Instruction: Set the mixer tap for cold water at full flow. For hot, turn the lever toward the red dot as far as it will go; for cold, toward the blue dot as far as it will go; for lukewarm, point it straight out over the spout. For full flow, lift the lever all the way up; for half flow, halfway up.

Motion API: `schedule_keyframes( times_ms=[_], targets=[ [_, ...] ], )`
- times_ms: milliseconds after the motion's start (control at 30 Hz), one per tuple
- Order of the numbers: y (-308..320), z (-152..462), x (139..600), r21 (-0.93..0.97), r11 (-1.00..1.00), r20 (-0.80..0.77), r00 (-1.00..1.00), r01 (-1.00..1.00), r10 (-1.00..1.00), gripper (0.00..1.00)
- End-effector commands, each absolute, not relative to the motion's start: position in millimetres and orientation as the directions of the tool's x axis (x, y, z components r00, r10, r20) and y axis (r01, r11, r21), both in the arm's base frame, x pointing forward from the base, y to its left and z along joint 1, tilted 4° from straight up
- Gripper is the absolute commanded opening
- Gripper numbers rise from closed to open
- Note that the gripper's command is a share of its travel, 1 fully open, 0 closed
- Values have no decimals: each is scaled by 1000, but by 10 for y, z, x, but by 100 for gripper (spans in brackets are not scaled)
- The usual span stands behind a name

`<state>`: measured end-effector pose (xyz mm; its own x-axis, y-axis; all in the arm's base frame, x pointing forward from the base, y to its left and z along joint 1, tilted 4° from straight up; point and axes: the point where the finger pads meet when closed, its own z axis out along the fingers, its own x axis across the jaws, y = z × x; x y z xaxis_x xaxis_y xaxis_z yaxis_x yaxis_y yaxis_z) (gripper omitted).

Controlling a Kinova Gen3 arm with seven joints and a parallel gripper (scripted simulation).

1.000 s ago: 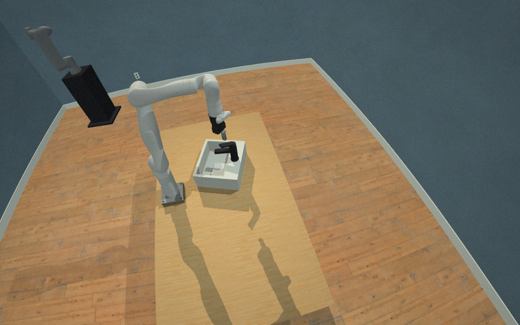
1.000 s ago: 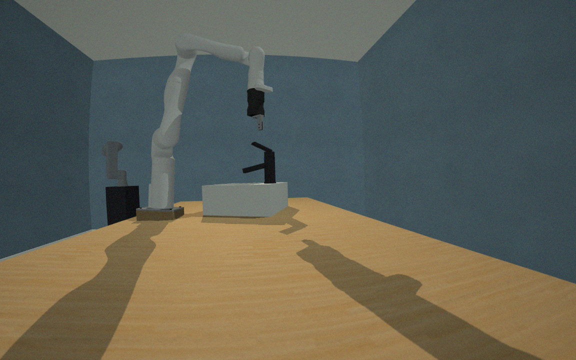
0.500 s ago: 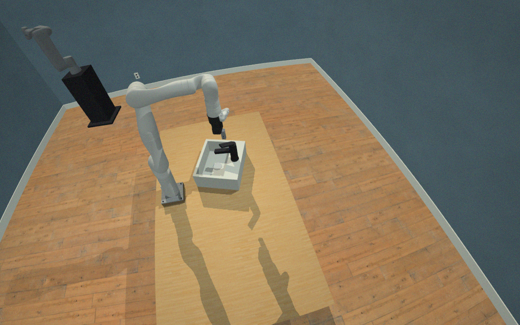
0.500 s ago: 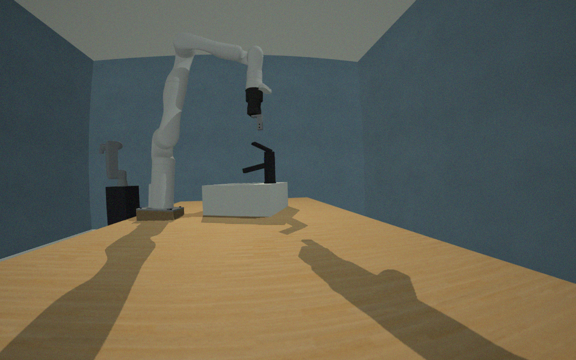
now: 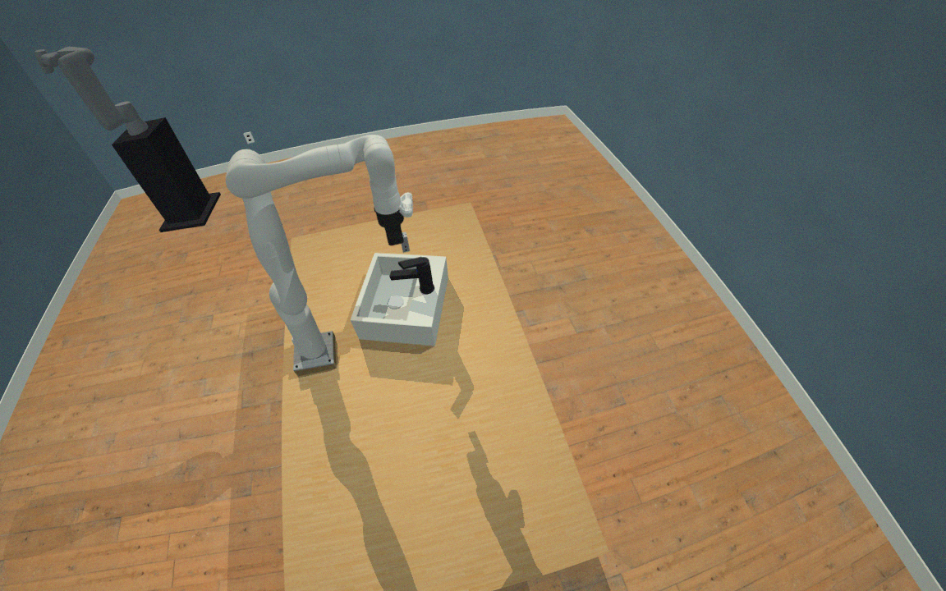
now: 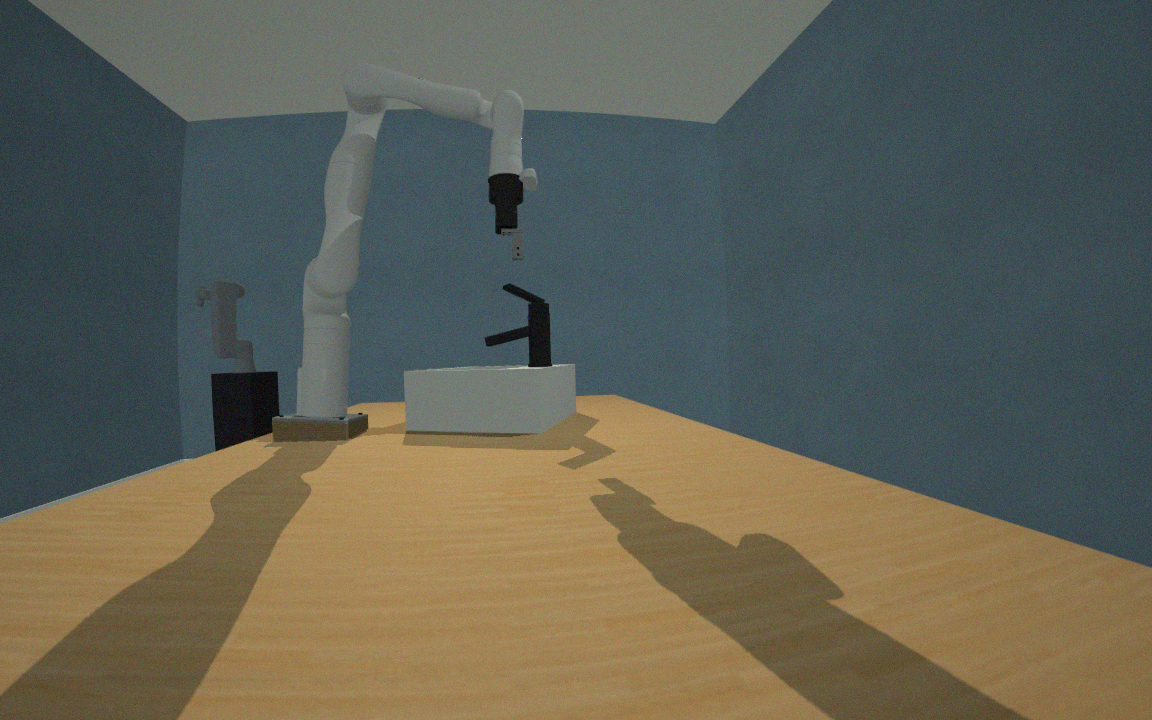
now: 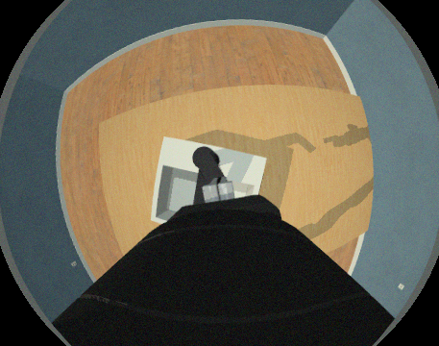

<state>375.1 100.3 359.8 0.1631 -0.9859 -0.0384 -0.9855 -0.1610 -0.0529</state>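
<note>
A black mixer tap (image 5: 424,277) (image 6: 540,335) (image 7: 207,163) stands at the back rim of a white sink basin (image 5: 397,328) (image 6: 482,402) (image 7: 171,157). Its lever (image 5: 411,263) (image 6: 522,293) points out over the spout (image 5: 402,274) (image 6: 506,336) and is tilted a little upward. My gripper (image 5: 404,240) (image 6: 516,246) (image 7: 221,185) is shut and empty. It points straight down and hangs well above the lever's tip, apart from it. The red and blue dots do not show.
The basin stands on a light wooden table (image 5: 417,455) (image 6: 473,555), close to my arm's base (image 5: 314,359) (image 6: 319,426). A black pedestal (image 5: 164,176) (image 6: 243,407) with a second arm stands at the far left by the wall.
</note>
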Motion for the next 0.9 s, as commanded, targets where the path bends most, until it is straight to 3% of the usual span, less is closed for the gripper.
schedule_keyframes(
  times_ms=[0,867],
  targets=[
    [1004,3613,3741,-57,-204,-39,206,-977,-978,0],
    [1050,3625,3669,-67,-490,-17,492,-869,-870,0]
  ],
)
